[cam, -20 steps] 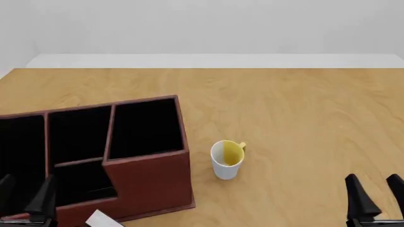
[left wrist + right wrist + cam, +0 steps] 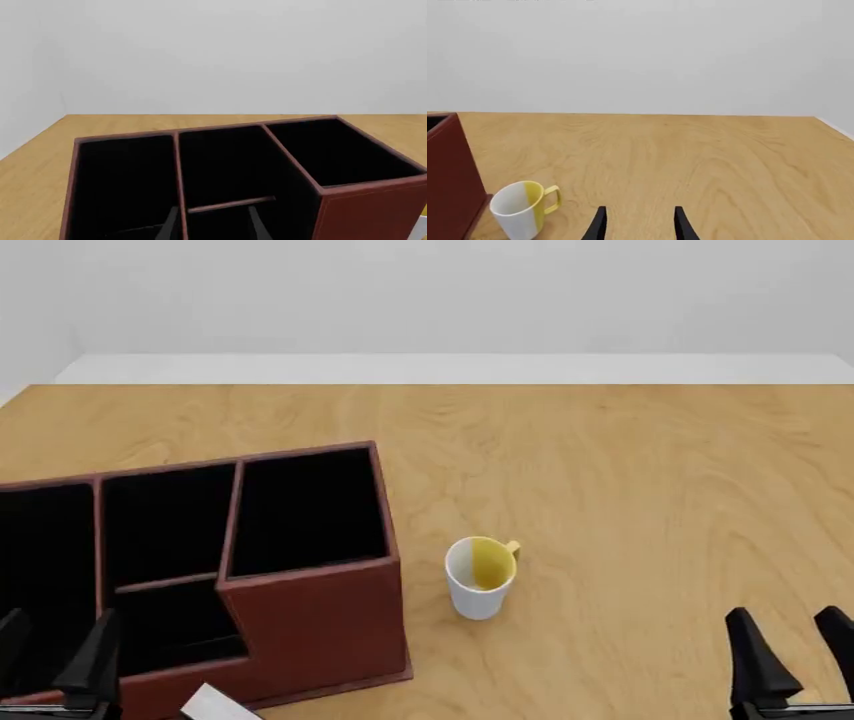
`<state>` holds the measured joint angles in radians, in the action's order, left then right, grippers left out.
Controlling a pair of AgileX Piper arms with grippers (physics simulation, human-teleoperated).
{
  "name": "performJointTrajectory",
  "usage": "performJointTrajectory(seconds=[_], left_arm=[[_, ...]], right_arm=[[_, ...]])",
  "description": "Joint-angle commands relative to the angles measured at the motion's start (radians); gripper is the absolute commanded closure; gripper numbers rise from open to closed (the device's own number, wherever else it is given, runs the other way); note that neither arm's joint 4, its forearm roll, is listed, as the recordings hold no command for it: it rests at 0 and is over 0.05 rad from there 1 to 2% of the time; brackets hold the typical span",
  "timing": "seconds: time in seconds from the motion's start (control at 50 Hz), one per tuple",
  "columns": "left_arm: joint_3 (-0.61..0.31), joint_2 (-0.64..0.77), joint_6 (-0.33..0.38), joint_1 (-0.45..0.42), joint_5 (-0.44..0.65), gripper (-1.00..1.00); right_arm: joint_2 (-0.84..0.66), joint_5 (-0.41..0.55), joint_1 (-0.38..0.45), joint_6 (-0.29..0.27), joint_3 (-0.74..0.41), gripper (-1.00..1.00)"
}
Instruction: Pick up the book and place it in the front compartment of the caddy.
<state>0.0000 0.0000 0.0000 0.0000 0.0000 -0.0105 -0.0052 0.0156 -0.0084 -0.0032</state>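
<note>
The caddy [image 2: 320, 625] is a red-brown box with a black inside, at the near left of the table. Thin walls split it, and its lower-walled section faces the near edge. Only a white corner of the book [image 2: 214, 705] shows, on the table just in front of the caddy; the picture's bottom edge cuts off the rest. My left gripper [image 2: 51, 660] is open and empty, near the caddy's near left side. In the left wrist view its fingers [image 2: 257, 227] stand before the caddy [image 2: 367, 210]. My right gripper [image 2: 794, 655] is open and empty at the near right, also seen in the right wrist view [image 2: 640, 225].
A white-and-yellow mug [image 2: 478, 575] stands upright just right of the caddy, between it and my right gripper. It also shows in the right wrist view [image 2: 520, 207], beside the caddy's corner [image 2: 447, 175]. The wooden table [image 2: 601, 460] ends at a white wall.
</note>
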Motion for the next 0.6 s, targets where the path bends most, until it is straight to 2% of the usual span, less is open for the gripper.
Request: performJointTrajectory(seconds=[0.02,0.04,0.06,0.08,0.12,0.18,0.24,0.28,0.32,0.38,0.52,0.6], left_arm=[[0.0,0.0,0.0,0.0,0.0,-1.0],[0.0,0.0,0.0,0.0,0.0,-1.0],[0.0,0.0,0.0,0.0,0.0,-1.0],[0.0,0.0,0.0,0.0,0.0,-1.0],[0.0,0.0,0.0,0.0,0.0,-1.0],[0.0,0.0,0.0,0.0,0.0,-1.0],[0.0,0.0,0.0,0.0,0.0,-1.0],[0.0,0.0,0.0,0.0,0.0,-1.0],[0.0,0.0,0.0,0.0,0.0,-1.0],[0.0,0.0,0.0,0.0,0.0,-1.0],[0.0,0.0,0.0,0.0,0.0,-1.0],[0.0,0.0,0.0,0.0,0.0,-1.0]], right_arm=[[0.005,0.041,0.026,0.001,-0.041,-1.0],[0.002,0.044,0.033,0.001,-0.052,-1.0],[0.007,0.084,0.061,0.047,-0.099,-1.0],[0.006,0.093,0.065,0.05,-0.106,-1.0],[0.007,0.127,0.069,0.02,-0.153,-1.0],[0.009,0.209,0.104,0.056,-0.23,-1.0],[-0.005,0.279,0.147,0.008,-0.301,-1.0],[-0.034,0.293,0.158,-0.027,-0.322,-1.0],[-0.071,0.317,0.207,-0.008,-0.363,-1.0],[-0.119,0.343,0.255,-0.049,-0.408,-1.0],[-0.264,0.427,0.385,-0.098,-0.522,-1.0],[-0.347,0.46,0.459,-0.097,-0.576,-1.0]])
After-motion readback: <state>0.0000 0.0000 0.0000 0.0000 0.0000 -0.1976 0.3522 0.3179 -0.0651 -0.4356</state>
